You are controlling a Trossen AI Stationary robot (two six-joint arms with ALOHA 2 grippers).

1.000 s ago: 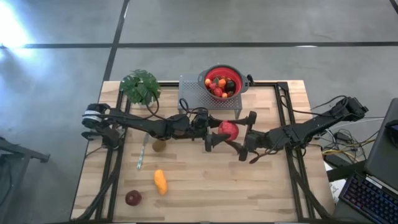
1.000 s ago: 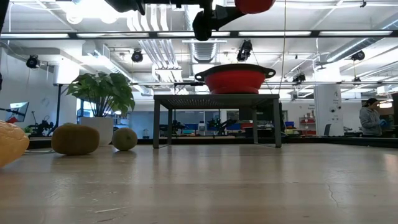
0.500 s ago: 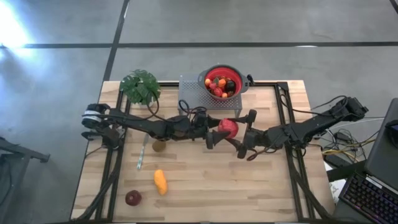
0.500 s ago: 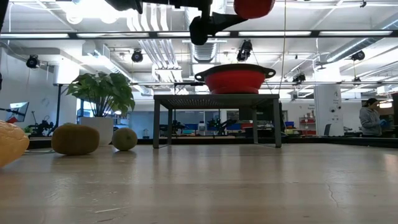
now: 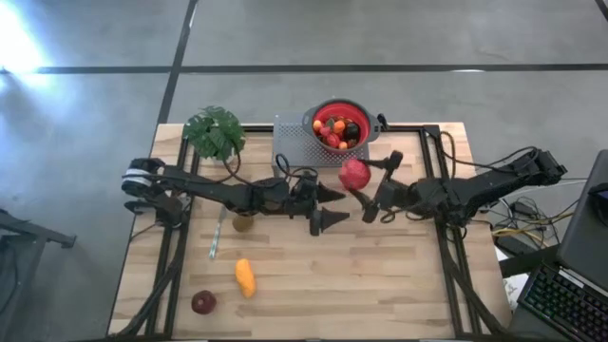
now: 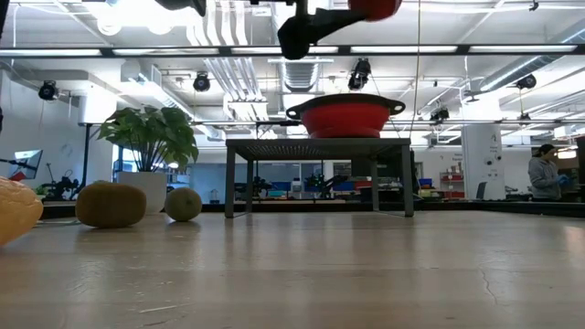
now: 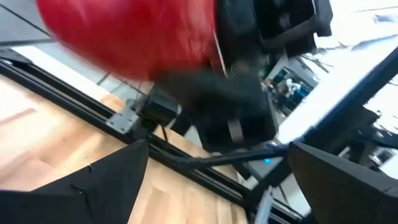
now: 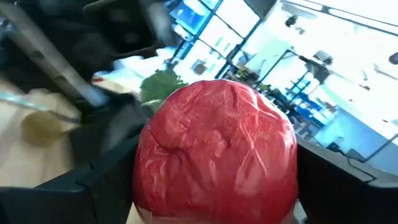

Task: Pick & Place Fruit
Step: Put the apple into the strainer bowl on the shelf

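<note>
A red apple (image 5: 354, 173) hangs high over the middle of the table with my right gripper (image 5: 363, 182) shut on it; it fills the right wrist view (image 8: 217, 149). My left gripper (image 5: 332, 210) stands open just left of it and nearer the table's near edge, its fingers (image 7: 93, 186) apart and bare. A kiwi (image 5: 243, 222), a long orange piece (image 5: 245, 276) and a dark-red round fruit (image 5: 202, 302) lie on the table at the left. The red colander (image 5: 339, 125), with several small fruits in it, sits on a grey stand (image 5: 296, 142). My right gripper pinches the apple's two opposite sides (image 8: 149, 168) between its two fingers. The fingers lie level and come from the table's right. The apple is lifted clear, well above the table top, near the top edge of the low view (image 6: 371, 7).
A leafy potted plant (image 5: 215, 131) stands at the far left. A thin stick-like tool (image 5: 218, 234) lies beside the kiwi. Two kiwis (image 6: 111, 204) (image 6: 184, 204) show in the low view. Black rails (image 5: 439, 228) run along both table sides. The near right wood is bare.
My right gripper has carried the apple up and toward the table's far edge, closer to the colander. The apple has come out from between my left gripper's fingers, which stay open about where they were.
</note>
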